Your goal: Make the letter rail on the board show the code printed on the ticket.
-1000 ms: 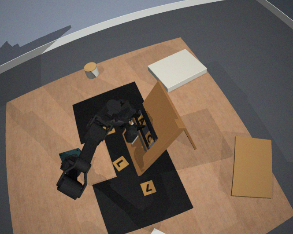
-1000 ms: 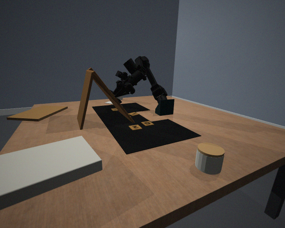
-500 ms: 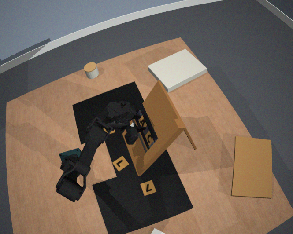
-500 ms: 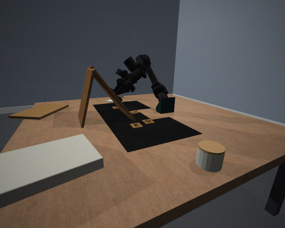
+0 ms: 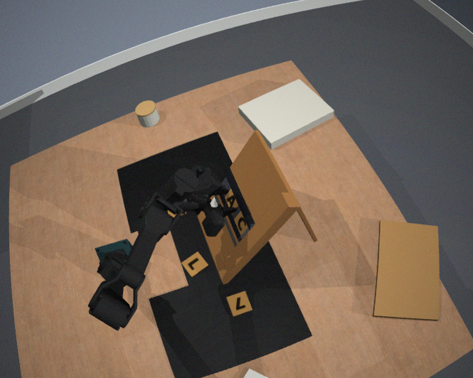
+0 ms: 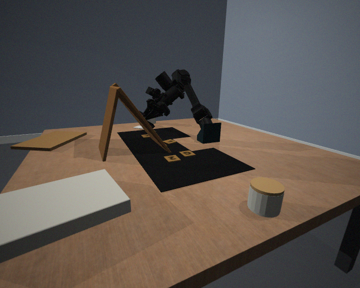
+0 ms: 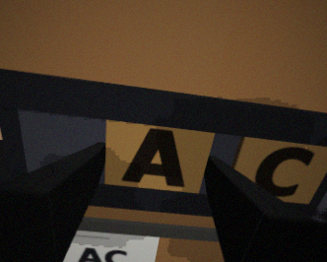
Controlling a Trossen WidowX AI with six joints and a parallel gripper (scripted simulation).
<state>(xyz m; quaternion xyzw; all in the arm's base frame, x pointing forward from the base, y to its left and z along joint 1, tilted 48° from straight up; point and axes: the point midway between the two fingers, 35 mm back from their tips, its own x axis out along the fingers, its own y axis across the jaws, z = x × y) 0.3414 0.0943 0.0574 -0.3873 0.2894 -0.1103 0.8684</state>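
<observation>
My gripper (image 7: 157, 156) (image 5: 228, 209) is shut on the A tile (image 7: 118, 169) (image 5: 230, 199), which stands upright in the dark rail (image 7: 63, 91) (image 5: 242, 199) on the sloping board (image 7: 162, 39) (image 5: 261, 170). The C tile (image 7: 285, 172) (image 5: 241, 224) is in the rail to the right of A, with a gap between them. Empty rail shows left of A. The ticket (image 7: 137, 244) below is partly cut off; AC is readable. An L tile (image 5: 194, 263), another tile (image 5: 239, 303) and a partly hidden tile (image 5: 176, 212) lie loose. Another tile (image 6: 172, 158) lies beside the board's lower edge.
A black mat (image 5: 269, 325) (image 6: 204, 173) lies under the board. A white box (image 5: 285, 111) (image 6: 56, 198) is close to the board's far end. A lidded jar (image 5: 148, 114) (image 6: 265, 196) stands near the counter edge. A flat wooden panel (image 5: 407, 270) (image 6: 50, 139) lies behind the board's strut (image 5: 308, 225).
</observation>
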